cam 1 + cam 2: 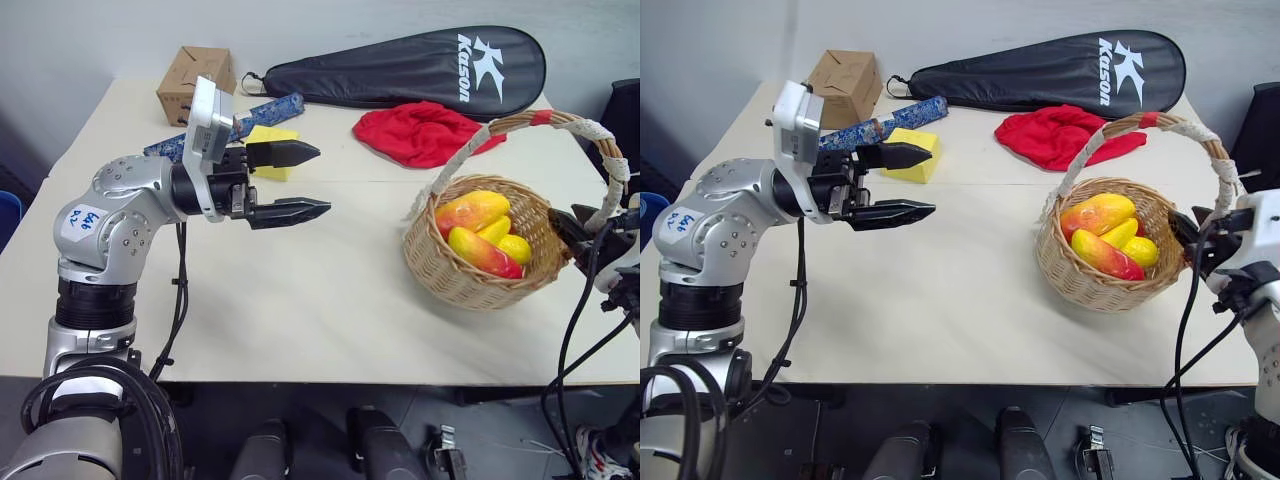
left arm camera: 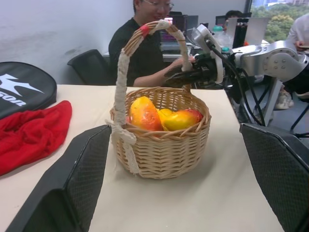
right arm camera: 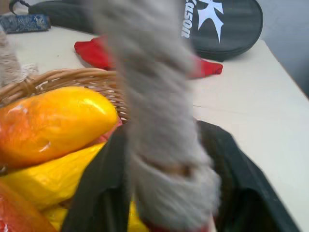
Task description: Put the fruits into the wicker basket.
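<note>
The wicker basket (image 1: 455, 280) stands on the right of the table, its taped handle (image 1: 540, 118) arching over it. Inside lie the fruits: two orange-red-and-yellow mangoes (image 1: 472, 210) (image 1: 485, 252) and yellow pieces (image 1: 512, 246) between them. My left gripper (image 1: 322, 180) hovers open over the table's left half, pointing at the basket with nothing between its fingers. From the left wrist the basket (image 2: 161, 150) is straight ahead. My right gripper (image 1: 562, 226) is at the basket's right rim, open, its black fingers (image 3: 99, 193) on either side of the handle's foot (image 3: 164, 145).
At the back lie a cardboard box (image 1: 195, 83), a blue patterned roll (image 1: 272, 107), a yellow sponge block (image 1: 270, 135), a red cloth (image 1: 425, 132) and a black racket bag (image 1: 410, 65). A person (image 2: 145, 53) sits beyond the table's right side.
</note>
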